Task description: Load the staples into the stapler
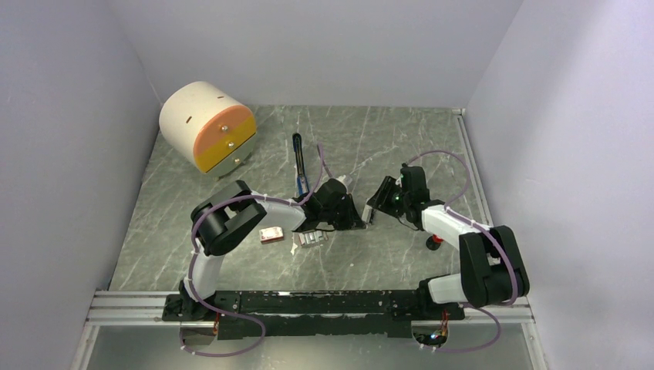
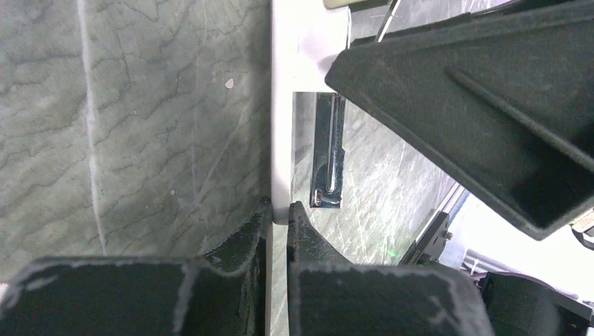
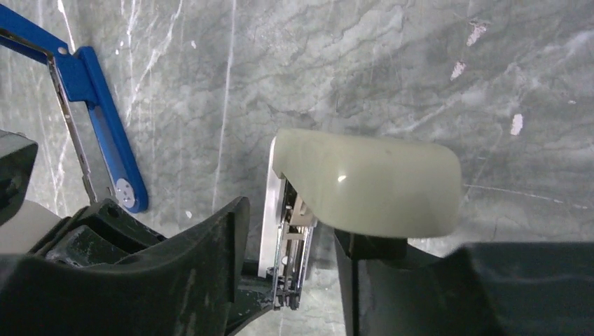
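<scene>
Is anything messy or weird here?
Yes. The blue stapler lies swung wide open, and the staples sit loose on the table beside their pink box.

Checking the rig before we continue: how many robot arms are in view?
2: the left arm bends in from the near-left, the right arm from the near-right. None seems hidden.
</scene>
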